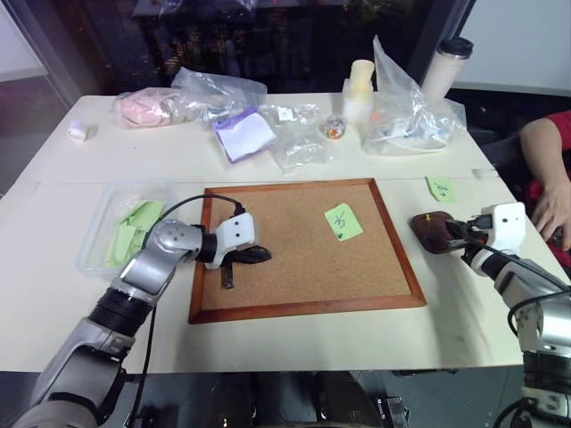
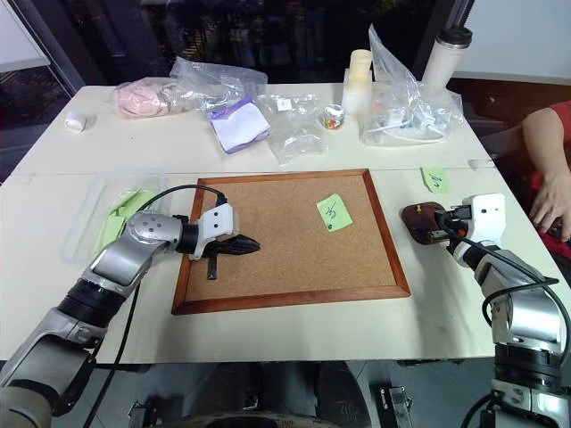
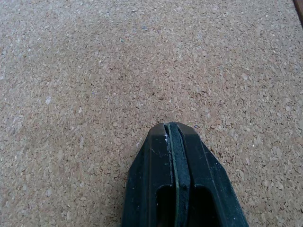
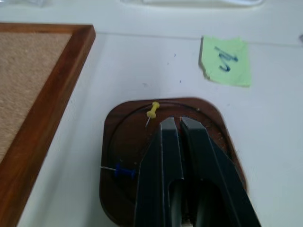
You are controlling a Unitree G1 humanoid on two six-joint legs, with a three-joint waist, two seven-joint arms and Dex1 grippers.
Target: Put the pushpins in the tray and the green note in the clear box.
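left gripper (image 3: 176,130) rests clenched on the wood-framed cork board (image 1: 294,267); right gripper (image 4: 177,124), clenched and holding nothing, hovers over the dark brown wooden tray (image 4: 124,137) holding yellow (image 4: 152,111) and blue pushpins (image 4: 124,171).

Silver arms, white wrist housings, black cables, black jaws.

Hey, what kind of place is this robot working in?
Probably an office or lab work table set up for a sorting job: a cork board with a green note on it, pushpins in a small tray, and clear plastic bags along the back edge.
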